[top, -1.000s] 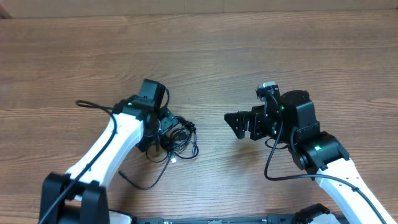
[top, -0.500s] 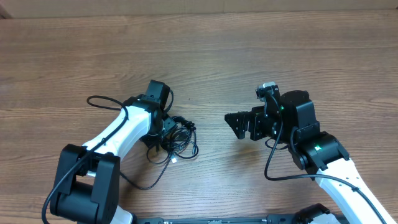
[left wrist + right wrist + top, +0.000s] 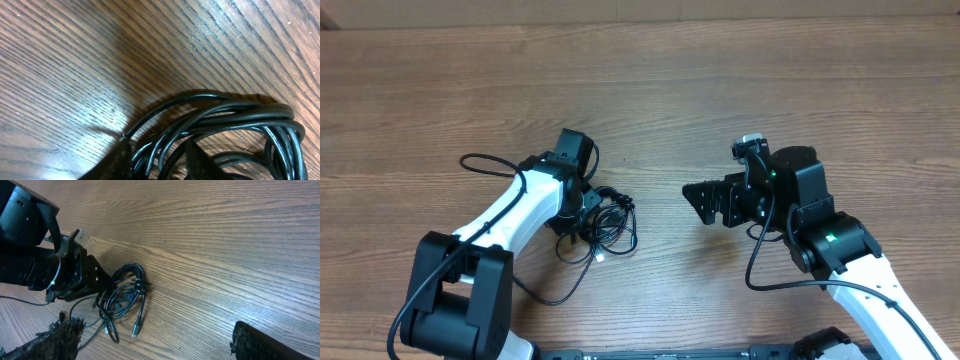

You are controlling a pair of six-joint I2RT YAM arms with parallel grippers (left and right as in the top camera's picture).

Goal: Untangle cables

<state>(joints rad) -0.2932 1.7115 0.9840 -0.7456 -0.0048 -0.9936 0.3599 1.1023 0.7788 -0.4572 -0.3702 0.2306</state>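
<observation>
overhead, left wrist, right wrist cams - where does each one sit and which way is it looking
Overhead: fixed above the table, looking straight down; both arms show, left gripper at the cables, right gripper apart.
Left wrist: on the left arm, close over the cables; own fingers blurred at the bottom edge.
Right wrist: on the right arm, looking across the table at the left gripper and cables; own fingers in the bottom corners.
Shared: all three show the cables.

Glossy cables on matt grained wood table
</observation>
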